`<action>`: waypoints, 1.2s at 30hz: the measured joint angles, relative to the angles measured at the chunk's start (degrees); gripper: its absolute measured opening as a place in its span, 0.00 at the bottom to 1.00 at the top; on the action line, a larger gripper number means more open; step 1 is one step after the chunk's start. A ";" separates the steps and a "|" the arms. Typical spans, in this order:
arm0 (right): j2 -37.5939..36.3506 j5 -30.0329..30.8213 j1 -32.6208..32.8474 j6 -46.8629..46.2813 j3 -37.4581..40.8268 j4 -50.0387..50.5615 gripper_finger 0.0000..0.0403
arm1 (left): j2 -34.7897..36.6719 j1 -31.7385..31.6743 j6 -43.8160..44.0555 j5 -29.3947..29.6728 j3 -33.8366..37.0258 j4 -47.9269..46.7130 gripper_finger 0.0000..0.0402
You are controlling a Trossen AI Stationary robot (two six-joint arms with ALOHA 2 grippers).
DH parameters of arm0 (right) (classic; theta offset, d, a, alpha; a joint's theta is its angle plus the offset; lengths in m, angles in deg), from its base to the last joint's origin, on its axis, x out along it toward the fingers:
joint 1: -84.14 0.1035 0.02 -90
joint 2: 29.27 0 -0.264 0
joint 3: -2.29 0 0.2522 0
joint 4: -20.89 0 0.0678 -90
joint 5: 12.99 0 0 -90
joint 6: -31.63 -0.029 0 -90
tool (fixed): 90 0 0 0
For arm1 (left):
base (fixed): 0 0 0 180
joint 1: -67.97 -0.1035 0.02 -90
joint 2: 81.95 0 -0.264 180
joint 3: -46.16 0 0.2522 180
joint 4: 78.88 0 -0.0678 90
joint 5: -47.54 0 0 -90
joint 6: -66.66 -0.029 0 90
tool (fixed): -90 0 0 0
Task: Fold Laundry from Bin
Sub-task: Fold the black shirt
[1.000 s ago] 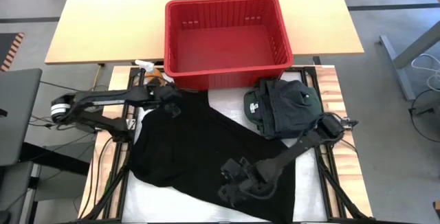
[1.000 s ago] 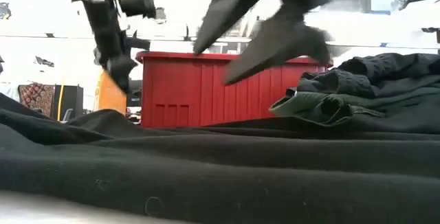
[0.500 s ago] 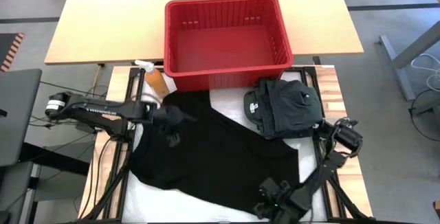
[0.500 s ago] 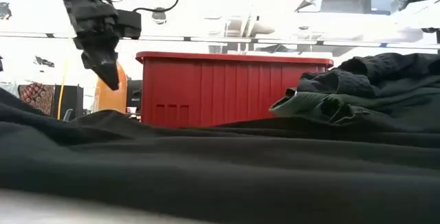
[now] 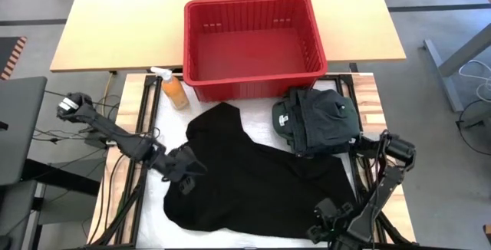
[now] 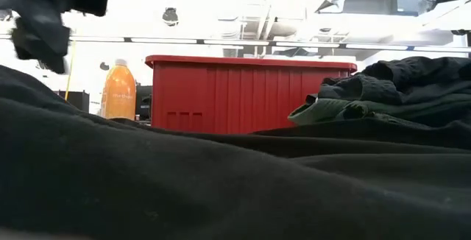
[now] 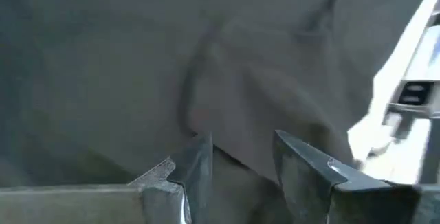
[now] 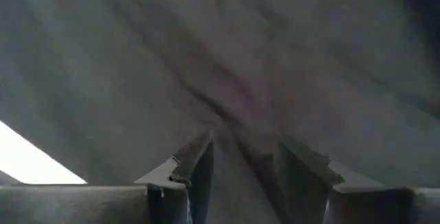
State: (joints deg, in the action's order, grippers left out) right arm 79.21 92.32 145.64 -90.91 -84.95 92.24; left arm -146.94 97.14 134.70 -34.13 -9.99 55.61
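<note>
Verify both grips before you lift. The left end effector [image 5: 182,167] sits at the left edge of the black garment [image 5: 253,173] spread over the surface [image 5: 153,212]; its fingers [image 7: 196,165] stand narrow with cloth between them. The right end effector [image 5: 331,221] works the garment's near right corner, likewise narrow over a fold. A shallow pinch may slip, dropping one side and bunching the cloth. The bin [image 5: 253,8] stands at the far edge; the folded pile [image 5: 318,120] lies just before it.

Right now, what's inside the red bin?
The bin looks empty in the high view: only its bare red floor and slotted walls show. The low view sees just its outer wall, so nothing more can be checked from there.
</note>
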 joint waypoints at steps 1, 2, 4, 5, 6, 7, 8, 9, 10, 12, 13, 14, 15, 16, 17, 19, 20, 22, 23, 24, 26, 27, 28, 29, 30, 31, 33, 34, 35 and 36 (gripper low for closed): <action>-0.50 0.01 -0.19 0.07 -0.01 0.66 0.43 | -0.47 1.69 3.36 -0.10 0.00 1.09 0.35; -0.93 0.21 -0.47 0.72 0.01 1.03 0.43 | -1.05 3.32 6.36 -0.34 0.00 2.45 0.35; -1.89 0.79 -1.09 2.13 0.01 0.89 0.43 | -2.45 6.79 11.27 -0.35 -0.01 3.98 0.35; -2.39 0.87 -1.38 2.54 0.01 0.95 0.43 | -3.33 8.14 13.45 -0.34 -0.01 4.32 0.35; -2.76 1.13 -1.68 3.30 -0.01 0.94 0.43 | -4.41 9.18 15.19 -0.46 -0.02 4.73 0.35; -2.99 1.32 -1.95 4.05 -0.01 0.89 0.43 | -5.52 10.04 16.46 -0.59 -0.02 4.87 0.35; -3.15 1.34 -2.28 4.80 -0.01 0.89 0.43 | -6.56 10.68 17.62 -0.61 -0.02 4.77 0.36; -3.26 1.33 -2.56 5.62 -0.01 0.86 0.43 | -7.49 11.24 18.64 -0.59 -0.02 5.24 0.36; -3.38 1.38 -2.79 6.30 -0.01 0.90 0.43 | -8.48 11.65 19.53 -0.56 -0.02 6.86 0.37; -3.51 1.42 -3.21 7.74 -0.05 0.89 0.43 | -10.16 12.21 19.69 -0.70 -0.02 10.55 0.39; -3.51 1.44 -3.42 8.31 -0.05 0.86 0.43 | -10.73 12.41 19.68 -0.98 -0.02 11.42 0.40; -3.51 1.44 -3.57 8.68 -0.05 0.85 0.43 | -11.29 12.47 19.70 -1.15 -0.02 12.19 0.41; -3.51 1.44 -3.61 8.88 -0.05 0.75 0.43 | -11.91 12.48 19.71 -1.24 -0.02 12.75 0.43; -3.51 1.44 -3.76 8.98 -0.05 0.67 0.43 | -12.46 12.53 19.76 -1.39 -0.02 12.95 0.44; -3.51 1.43 -3.95 8.98 -0.05 0.67 0.43 | -13.01 12.63 20.05 -1.44 -0.02 13.08 0.46; -3.51 1.44 -3.88 9.01 -0.05 0.62 0.43 | -14.38 12.94 20.72 -1.54 -0.02 14.76 0.49; -3.51 1.44 -3.84 9.03 -0.05 0.65 0.43 | -15.36 13.02 20.91 -2.05 -0.04 15.99 0.50; -3.51 1.43 -3.76 9.06 -0.05 0.63 0.43 | -17.67 13.10 21.04 -3.25 -0.04 18.05 0.52; -3.51 1.42 -3.75 9.07 -0.05 0.64 0.43 | -18.81 13.06 21.16 -3.44 -0.04 18.94 0.53; -3.51 1.42 -3.75 9.09 -0.05 0.61 0.43 | -19.74 13.05 21.17 -3.52 -0.04 19.70 0.54; -3.51 1.42 -3.75 9.16 -0.07 0.58 0.43 | -21.04 13.00 21.76 -3.40 -0.04 20.34 0.54; -3.51 1.42 -3.75 9.29 -0.07 0.58 0.43 | -21.47 13.00 22.05 -3.19 -0.04 20.45 0.54; -3.51 1.42 -3.70 9.82 -0.07 0.52 0.43 | -21.79 13.00 22.15 -3.02 -0.04 20.65 0.54; -3.51 1.42 -3.70 10.33 -0.07 0.45 0.43 | -22.05 13.00 22.07 -2.97 -0.04 21.20 0.54; -3.51 1.35 -3.67 10.56 -0.10 0.50 0.43 | -22.24 13.00 21.84 -2.99 -0.04 21.69 0.54; -3.51 1.32 -3.52 10.61 -0.11 0.57 0.43 | -22.32 13.00 21.59 -2.99 -0.04 21.95 0.54; -3.51 1.30 -3.41 10.73 -0.10 0.72 0.43 | -22.33 13.00 21.37 -2.96 -0.04 21.80 0.53; -3.51 1.29 -3.31 10.73 -0.12 0.69 0.43 | -22.33 13.00 20.95 -2.92 -0.04 21.82 0.51; -3.51 1.23 -3.23 10.71 -0.12 0.74 0.43 | -22.33 13.00 20.34 -2.79 -0.04 21.81 0.47; -3.51 1.16 -3.18 10.71 -0.12 0.78 0.43 | -22.33 13.00 19.85 -2.64 -0.04 21.78 0.43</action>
State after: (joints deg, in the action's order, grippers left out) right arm 75.70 93.48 142.46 -80.20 -85.07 93.02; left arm -169.28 110.14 154.55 -36.77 -10.03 77.39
